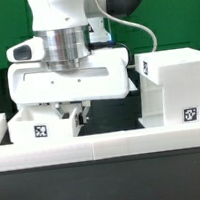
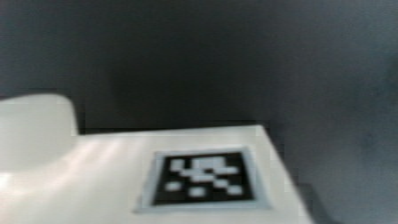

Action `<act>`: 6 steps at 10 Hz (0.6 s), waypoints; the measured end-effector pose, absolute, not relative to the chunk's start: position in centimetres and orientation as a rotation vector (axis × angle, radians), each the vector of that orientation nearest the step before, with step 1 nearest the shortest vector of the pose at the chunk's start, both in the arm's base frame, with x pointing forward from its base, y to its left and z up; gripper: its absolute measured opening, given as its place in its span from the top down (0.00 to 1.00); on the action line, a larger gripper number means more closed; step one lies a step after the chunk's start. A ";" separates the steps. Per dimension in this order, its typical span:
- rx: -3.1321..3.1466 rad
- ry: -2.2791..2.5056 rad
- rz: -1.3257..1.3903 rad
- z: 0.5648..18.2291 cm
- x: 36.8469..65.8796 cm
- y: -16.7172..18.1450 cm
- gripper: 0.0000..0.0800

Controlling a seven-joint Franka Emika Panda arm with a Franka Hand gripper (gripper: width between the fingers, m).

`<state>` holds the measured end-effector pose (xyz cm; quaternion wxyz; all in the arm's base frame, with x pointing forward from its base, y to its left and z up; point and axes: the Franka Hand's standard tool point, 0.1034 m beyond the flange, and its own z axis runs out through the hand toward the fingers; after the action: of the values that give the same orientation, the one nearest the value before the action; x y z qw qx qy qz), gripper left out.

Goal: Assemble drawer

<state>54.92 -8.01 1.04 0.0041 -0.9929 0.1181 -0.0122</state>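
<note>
A small white drawer tray (image 1: 33, 129) with a black-and-white tag stands at the exterior view's left, just behind the front border. The tall white box shell (image 1: 177, 84), tagged on its front, stands at the exterior view's right. My gripper (image 1: 74, 115) hangs low between them, its fingers right beside the tray's right end. The wide white hand is above the fingers, and I cannot tell whether they are open or shut. The wrist view shows a white tagged surface (image 2: 178, 150) very close and blurred, with dark table behind it. The second tray is not clearly in view.
Low white border blocks (image 1: 113, 147) run along the front edge of the work area. A white cable (image 1: 130, 24) loops from the arm toward the box shell. The backdrop behind is green.
</note>
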 end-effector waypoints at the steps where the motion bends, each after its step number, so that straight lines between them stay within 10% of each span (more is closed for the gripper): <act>1: -3.112 0.363 -0.041 1.1 55.0 -8.1 0.94; 6: -3.112 0.361 -0.040 1.1 54.9 -8.0 0.95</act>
<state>54.95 -8.01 1.09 0.0041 -0.9932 0.1152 -0.0129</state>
